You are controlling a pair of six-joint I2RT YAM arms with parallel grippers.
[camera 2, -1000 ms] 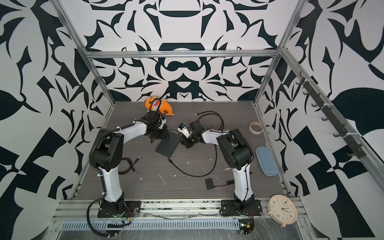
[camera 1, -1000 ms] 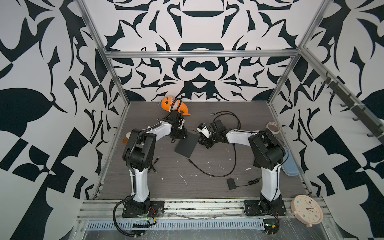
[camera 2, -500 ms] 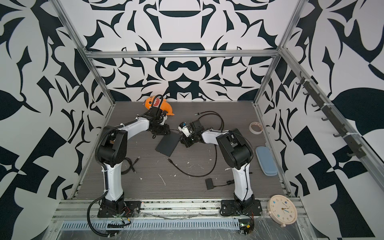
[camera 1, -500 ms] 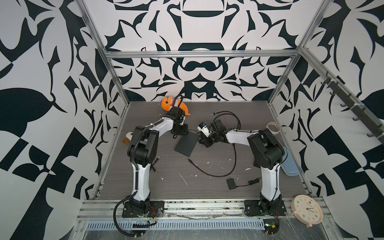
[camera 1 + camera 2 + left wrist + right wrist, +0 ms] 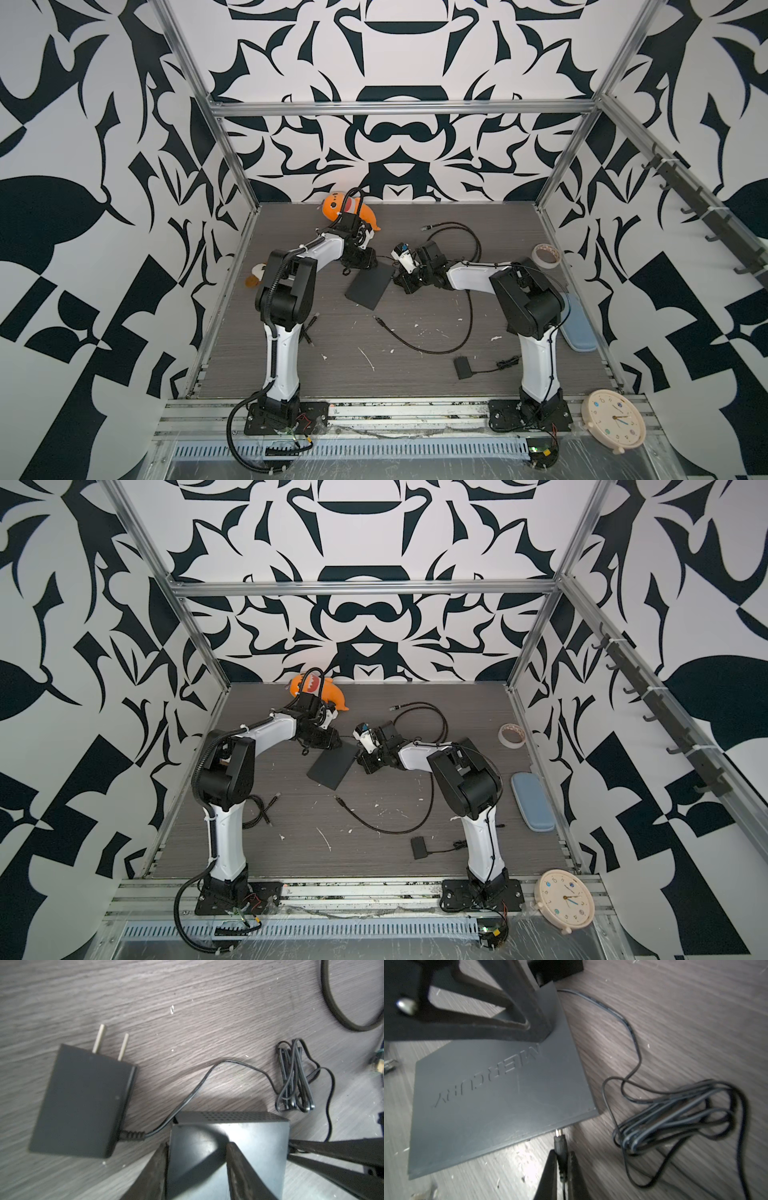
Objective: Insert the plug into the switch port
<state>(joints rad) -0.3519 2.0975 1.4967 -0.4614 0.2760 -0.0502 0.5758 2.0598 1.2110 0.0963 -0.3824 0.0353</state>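
Two grippers are working together near the tabletop's centre. The right gripper [image 5: 560,1169] is clamping its jaws on the barrel plug [image 5: 559,1142], its tip just short of the Mercury switch's [image 5: 500,1088] edge. The left gripper [image 5: 197,1169] is bracing the switch, jaws clamped across one corner. Insertion is underway; next, the plug probably needs lining up with the port, which is hidden, then a straight push.

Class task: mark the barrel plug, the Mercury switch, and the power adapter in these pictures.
barrel plug [image 5: 559,1142]: right wrist view, on its dark sleeve behind the metal tip.
Mercury switch [image 5: 492,1093]: right wrist view, on its flat lettered top.
power adapter [image 5: 83,1101]: left wrist view, on its black body.
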